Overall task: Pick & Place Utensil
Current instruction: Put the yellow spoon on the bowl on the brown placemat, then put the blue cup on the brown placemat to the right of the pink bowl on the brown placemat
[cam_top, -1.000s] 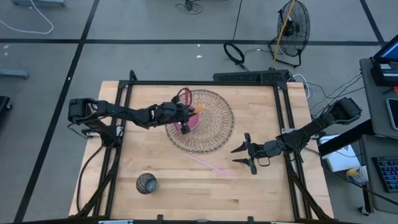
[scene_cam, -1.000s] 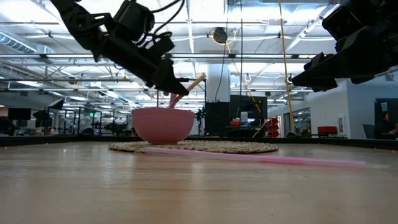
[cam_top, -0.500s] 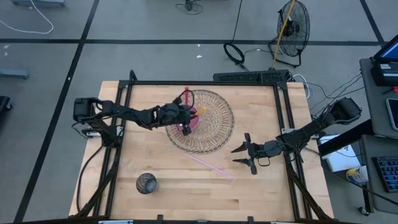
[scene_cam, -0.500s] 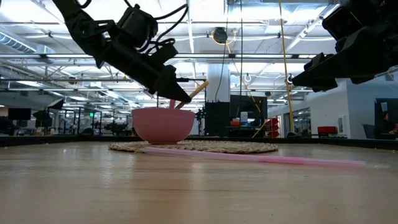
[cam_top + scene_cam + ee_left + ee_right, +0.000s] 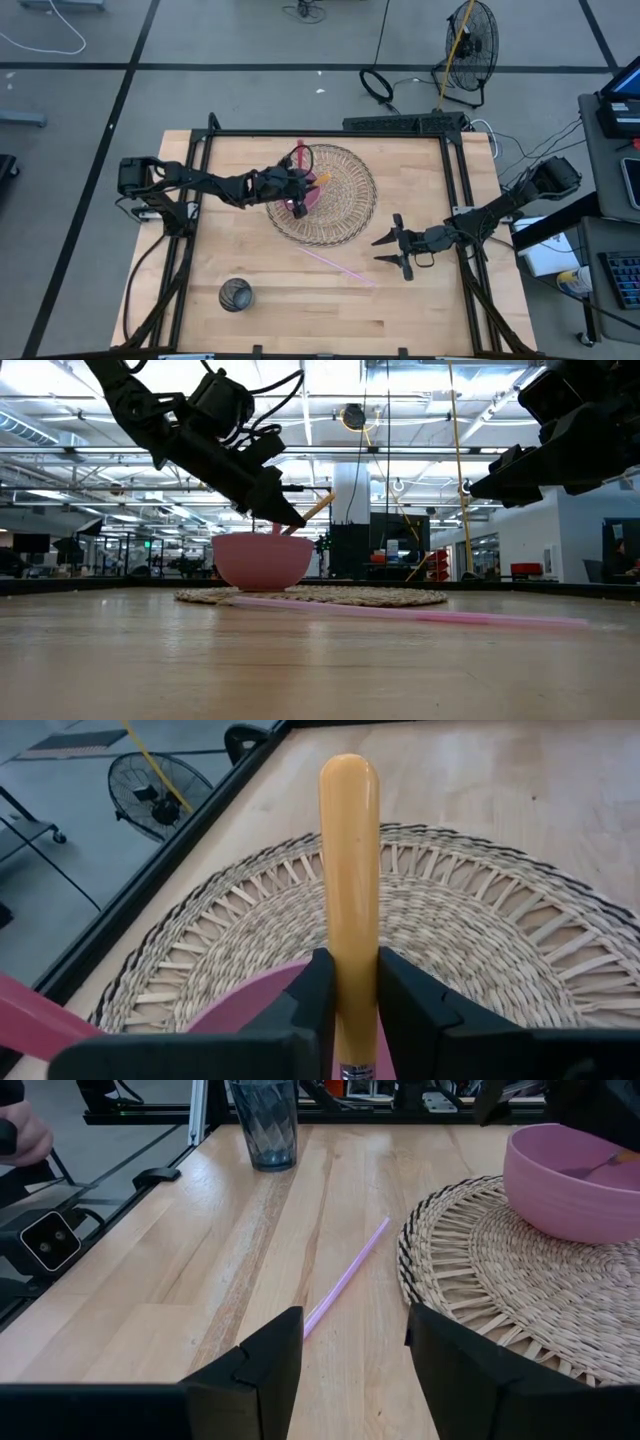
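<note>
A pink bowl [image 5: 308, 198] stands on a round woven mat [image 5: 350, 225] at the table's middle. My left gripper [image 5: 298, 192] hangs over the bowl [image 5: 262, 562], shut on a utensil with a yellow wooden handle [image 5: 349, 870]. The handle's free end [image 5: 320, 503] slants up past the fingers, and the utensil's lower end is hidden behind the bowl's wall. My right gripper [image 5: 390, 250] waits open to the right of the mat, above the table, with nothing between its fingers [image 5: 350, 1350]. My left gripper pinches the wooden handle near its lower end [image 5: 350, 1020], just above a metal collar, between its two fingers [image 5: 316, 1000]. The fingers come slanting down from the table's left and cross the handle. The utensil is tilted, its free end up and clear of the bowl's rim.
A pink straw [image 5: 335, 263] lies flat on the wood in front of the mat, between it and my right gripper [image 5: 345, 1275]. A dark glass [image 5: 236, 294] stands near the front left. A black frame [image 5: 300, 133] runs along the table's edges.
My left gripper has sunk a little toward the bowl with the utensil, still shut on it, and has since held still. The handle keeps its tilt.
</note>
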Action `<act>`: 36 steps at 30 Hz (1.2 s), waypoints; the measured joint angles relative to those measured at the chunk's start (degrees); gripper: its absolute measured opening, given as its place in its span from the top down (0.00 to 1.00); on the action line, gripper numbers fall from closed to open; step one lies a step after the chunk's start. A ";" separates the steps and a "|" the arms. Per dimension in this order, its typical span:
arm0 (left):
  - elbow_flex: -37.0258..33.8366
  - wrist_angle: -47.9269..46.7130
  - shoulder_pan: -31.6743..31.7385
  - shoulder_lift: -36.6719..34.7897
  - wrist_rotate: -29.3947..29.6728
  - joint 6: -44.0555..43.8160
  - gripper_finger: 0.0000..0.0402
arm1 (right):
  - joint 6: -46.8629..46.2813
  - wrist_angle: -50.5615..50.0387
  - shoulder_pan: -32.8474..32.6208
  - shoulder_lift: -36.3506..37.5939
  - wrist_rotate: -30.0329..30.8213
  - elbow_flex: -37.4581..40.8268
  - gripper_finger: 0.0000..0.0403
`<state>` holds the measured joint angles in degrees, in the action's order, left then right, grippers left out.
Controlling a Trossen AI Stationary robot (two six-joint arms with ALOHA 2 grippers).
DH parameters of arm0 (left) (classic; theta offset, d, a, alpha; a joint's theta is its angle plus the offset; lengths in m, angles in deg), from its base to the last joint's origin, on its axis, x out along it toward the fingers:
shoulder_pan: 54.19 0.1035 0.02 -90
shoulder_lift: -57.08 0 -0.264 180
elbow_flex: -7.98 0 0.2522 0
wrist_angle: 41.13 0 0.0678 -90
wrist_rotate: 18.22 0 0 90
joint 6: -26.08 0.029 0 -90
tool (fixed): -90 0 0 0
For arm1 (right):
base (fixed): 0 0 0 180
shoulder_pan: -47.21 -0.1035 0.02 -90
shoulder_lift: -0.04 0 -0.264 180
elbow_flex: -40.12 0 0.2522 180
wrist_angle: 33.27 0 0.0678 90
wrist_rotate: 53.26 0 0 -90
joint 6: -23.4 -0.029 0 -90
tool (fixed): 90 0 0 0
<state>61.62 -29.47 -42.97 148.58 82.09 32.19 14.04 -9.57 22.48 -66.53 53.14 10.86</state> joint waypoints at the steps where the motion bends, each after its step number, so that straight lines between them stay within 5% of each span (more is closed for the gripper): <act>1: 0.00 -0.03 0.00 0.00 0.00 -0.31 0.84 | 0.00 0.01 -0.01 0.00 0.00 0.00 0.58; 19: 0.02 -0.36 0.00 0.00 -1.38 -1.75 0.72 | -0.02 0.02 -0.01 0.00 0.00 0.01 0.58; 36: 0.02 -0.43 -0.39 -0.36 -1.46 -1.14 0.71 | -0.02 0.02 0.00 0.00 0.00 -0.01 0.58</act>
<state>61.64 -29.91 -43.35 148.22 80.62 31.05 14.01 -9.56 22.48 -66.53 53.14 10.85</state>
